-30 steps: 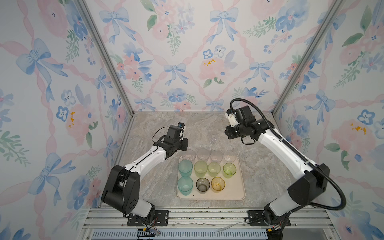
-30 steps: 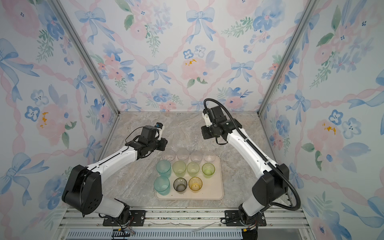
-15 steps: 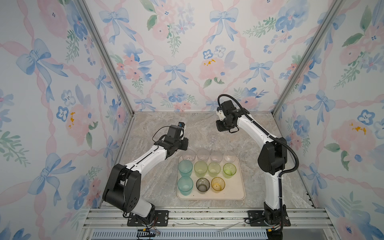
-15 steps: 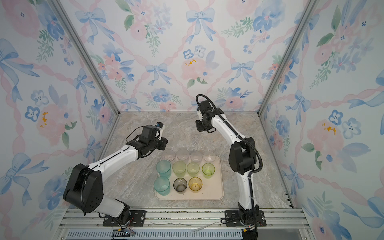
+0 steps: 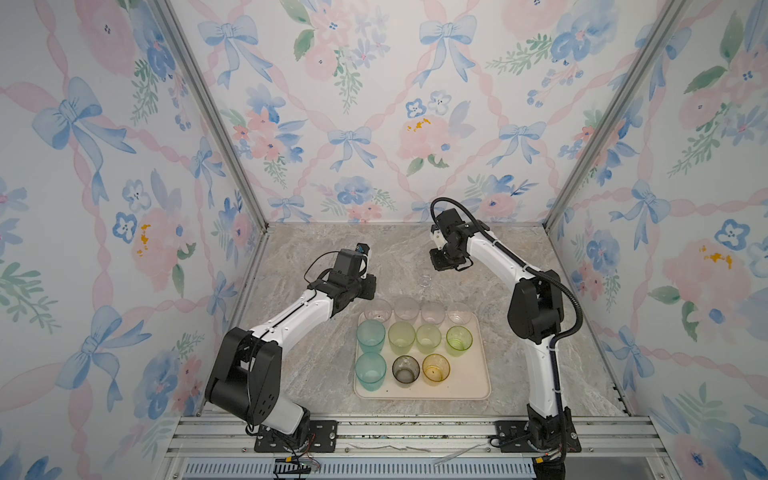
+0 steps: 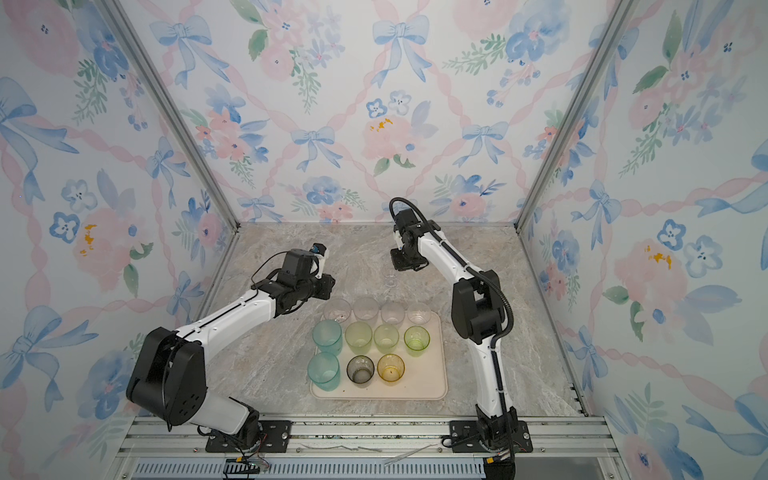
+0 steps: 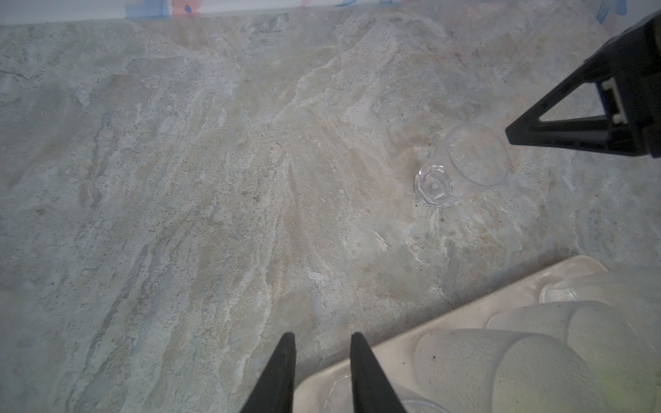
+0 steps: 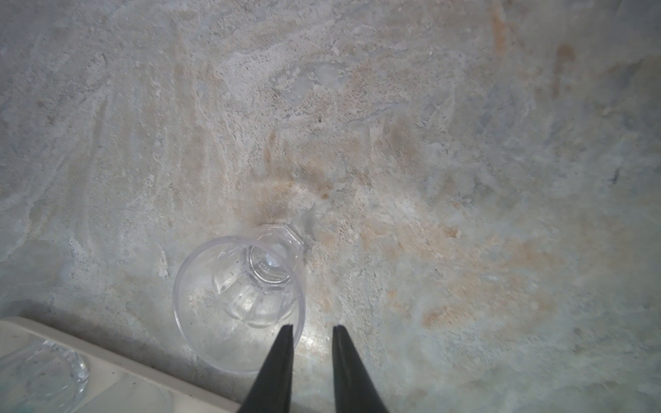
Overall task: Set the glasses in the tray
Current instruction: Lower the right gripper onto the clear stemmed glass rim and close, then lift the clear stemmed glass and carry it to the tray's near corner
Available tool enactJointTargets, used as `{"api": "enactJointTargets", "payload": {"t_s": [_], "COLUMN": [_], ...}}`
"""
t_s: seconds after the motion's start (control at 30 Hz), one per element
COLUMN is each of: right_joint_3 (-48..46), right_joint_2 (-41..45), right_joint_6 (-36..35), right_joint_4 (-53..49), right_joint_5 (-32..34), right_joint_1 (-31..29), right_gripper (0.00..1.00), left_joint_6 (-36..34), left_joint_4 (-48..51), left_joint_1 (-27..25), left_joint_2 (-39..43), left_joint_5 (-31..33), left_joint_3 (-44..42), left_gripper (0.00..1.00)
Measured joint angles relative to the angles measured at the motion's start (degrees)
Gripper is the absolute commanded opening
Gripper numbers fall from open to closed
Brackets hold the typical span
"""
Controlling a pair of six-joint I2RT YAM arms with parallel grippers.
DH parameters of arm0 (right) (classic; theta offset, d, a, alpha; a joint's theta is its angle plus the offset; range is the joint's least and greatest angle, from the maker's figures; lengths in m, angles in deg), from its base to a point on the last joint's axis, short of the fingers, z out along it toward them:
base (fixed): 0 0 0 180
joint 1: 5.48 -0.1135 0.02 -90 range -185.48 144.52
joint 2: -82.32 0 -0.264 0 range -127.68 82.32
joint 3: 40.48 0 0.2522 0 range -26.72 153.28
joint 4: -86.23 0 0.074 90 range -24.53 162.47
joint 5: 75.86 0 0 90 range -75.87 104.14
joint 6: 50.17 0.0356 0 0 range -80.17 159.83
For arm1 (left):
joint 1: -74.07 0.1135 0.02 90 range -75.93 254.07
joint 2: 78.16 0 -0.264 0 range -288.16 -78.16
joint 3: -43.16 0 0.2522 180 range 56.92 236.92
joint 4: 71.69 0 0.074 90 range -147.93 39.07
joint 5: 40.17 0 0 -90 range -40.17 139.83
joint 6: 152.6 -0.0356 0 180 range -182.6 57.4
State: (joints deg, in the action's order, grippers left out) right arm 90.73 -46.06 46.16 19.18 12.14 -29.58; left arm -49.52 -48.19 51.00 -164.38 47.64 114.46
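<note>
My right gripper [image 8: 312, 327] is hovering, fingers slightly apart and empty, just beside the tiny clear faceted glass [image 8: 239, 304], which is standing on the grey marble table [image 8: 465, 143] near the cream-beige rectangular tray [image 5: 476, 378]. My left gripper [image 7: 323, 336], also slightly apart, is hovering at the tray's corner. Frosted tumblers [image 5: 406, 308] are crowding the tray edge that faces the glass.

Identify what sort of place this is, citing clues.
Probably a robot test cell, not a home: wallpaper panels in an aluminium frame, two arms bolted to a front rail, tumblers staged on a tray.

tray [image 6: 441, 376]: eleven glasses [image 6: 327, 332] | tiny clear glass [image 6: 390, 283]: on table [image 6: 282, 357], beyond tray
</note>
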Motion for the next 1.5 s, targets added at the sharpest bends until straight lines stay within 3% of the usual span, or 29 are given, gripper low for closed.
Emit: {"api": "enactJointTargets", "payload": {"t_s": [0.27,1.13,1.3,1.5], "right_joint_3": [2.23,6.73,0.74,-11.37], "right_joint_2": [-2.21,-5.95,-2.43,7.56], "right_joint_6": [0.02,-0.59,-0.39,0.09], "right_joint_4": [-0.50,-2.67,1.51,7.52], "right_joint_5": [-0.37,1.07,1.97,2.93], "right_joint_1": [-0.13,-1.20,-1.18,-0.68], "right_gripper": [0.23,0.02,0.01,0.01], "left_joint_6": [-0.37,-0.59,-0.59,-0.59], "left_joint_4": [-0.02,-0.02,-0.02,-0.31], "left_joint_1": [0.90,2.49,2.56,3.43], "left_joint_2": [0.00,0.02,0.26,2.12], "left_joint_5": [0.00,-0.02,0.00,0.35], "left_joint_3": [0.00,-1.46,-2.05,-3.89], "left_gripper": [0.29,0.29,0.29,0.29]}}
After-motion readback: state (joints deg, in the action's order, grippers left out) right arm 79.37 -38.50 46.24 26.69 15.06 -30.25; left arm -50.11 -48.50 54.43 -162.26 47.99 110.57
